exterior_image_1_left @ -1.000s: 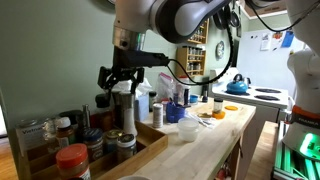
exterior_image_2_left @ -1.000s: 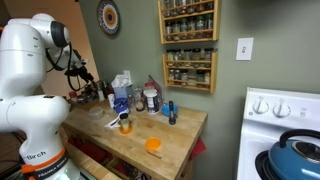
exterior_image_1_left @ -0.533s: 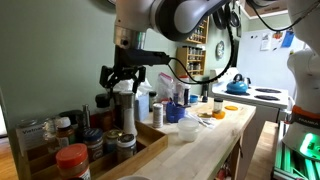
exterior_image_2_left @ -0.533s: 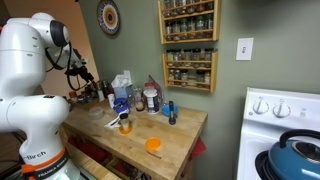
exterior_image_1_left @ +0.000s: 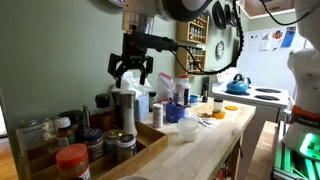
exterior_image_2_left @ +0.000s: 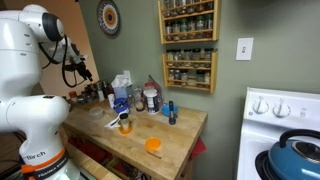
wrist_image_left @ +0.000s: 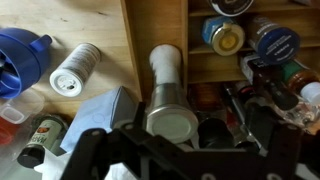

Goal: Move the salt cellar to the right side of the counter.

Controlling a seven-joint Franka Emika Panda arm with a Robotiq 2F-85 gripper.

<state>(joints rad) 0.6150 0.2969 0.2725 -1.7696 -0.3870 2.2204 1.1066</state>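
Note:
The salt cellar (exterior_image_1_left: 124, 108) is a tall silvery-grey canister standing upright at the back of the counter (exterior_image_1_left: 205, 150), among jars and bottles. My gripper (exterior_image_1_left: 131, 76) hangs just above its top, open and empty, with the fingers spread wider than the canister. In the wrist view the salt cellar (wrist_image_left: 170, 105) shows from above, its round pale top between my dark fingers (wrist_image_left: 88, 155), and the gripper (wrist_image_left: 180, 150) is clear of it. In an exterior view the gripper (exterior_image_2_left: 86, 74) is over the counter's far left corner (exterior_image_2_left: 140, 130); the canister cannot be made out there.
A wooden tray (exterior_image_1_left: 150, 140) with spice jars and a red-lidded jar (exterior_image_1_left: 72, 160) also holds the canister. Bottles, a blue bowl (exterior_image_1_left: 188, 128) and small items crowd the counter's middle. A stove with a blue kettle (exterior_image_1_left: 237, 86) lies beyond. A spice rack (exterior_image_2_left: 190, 40) hangs on the wall.
My gripper has risen from around the top of the salt cellar to just above it and shifted slightly sideways. The salt cellar has stayed in place.

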